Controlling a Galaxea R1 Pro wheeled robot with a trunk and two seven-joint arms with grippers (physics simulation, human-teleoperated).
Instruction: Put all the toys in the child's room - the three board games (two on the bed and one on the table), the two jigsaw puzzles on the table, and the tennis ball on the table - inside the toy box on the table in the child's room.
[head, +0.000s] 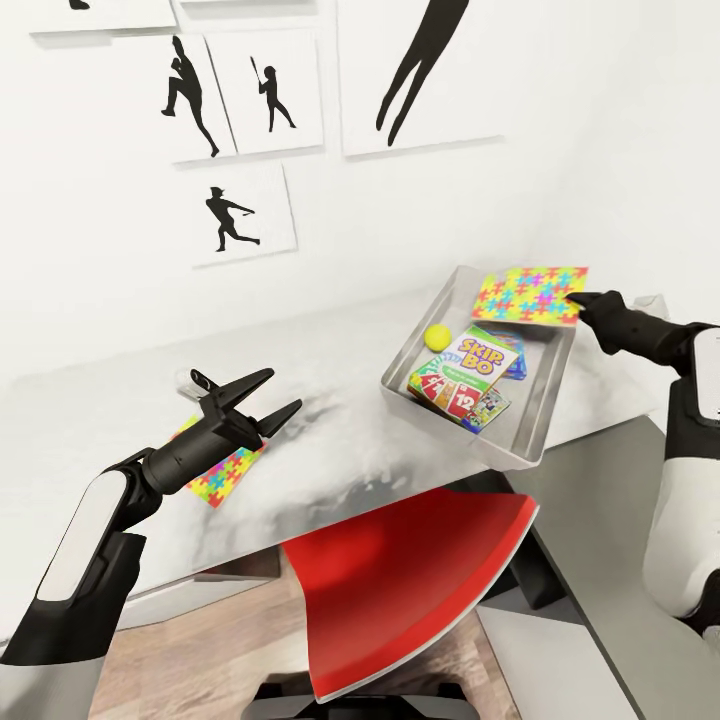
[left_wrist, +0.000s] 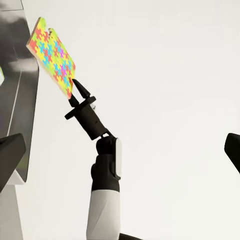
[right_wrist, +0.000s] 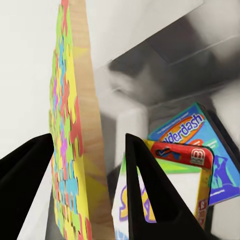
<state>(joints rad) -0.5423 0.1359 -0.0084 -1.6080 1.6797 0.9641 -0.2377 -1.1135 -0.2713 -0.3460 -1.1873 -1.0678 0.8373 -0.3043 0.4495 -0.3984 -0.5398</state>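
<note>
White walls with black sports silhouettes are backing the counter (head: 330, 440), where the right gripper (head: 578, 297) is pinching a thin, stiff, light jigsaw puzzle (head: 528, 293) by its edge over the toy box (head: 540, 415) just below, while the left gripper (head: 285, 395) is hanging open and empty.

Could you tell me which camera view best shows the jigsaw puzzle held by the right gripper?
The head view: the held jigsaw puzzle shows its whole face, pinched by the right gripper over the toy box. The left wrist view shows it larger but tilted; the right wrist view shows it edge-on.
</note>
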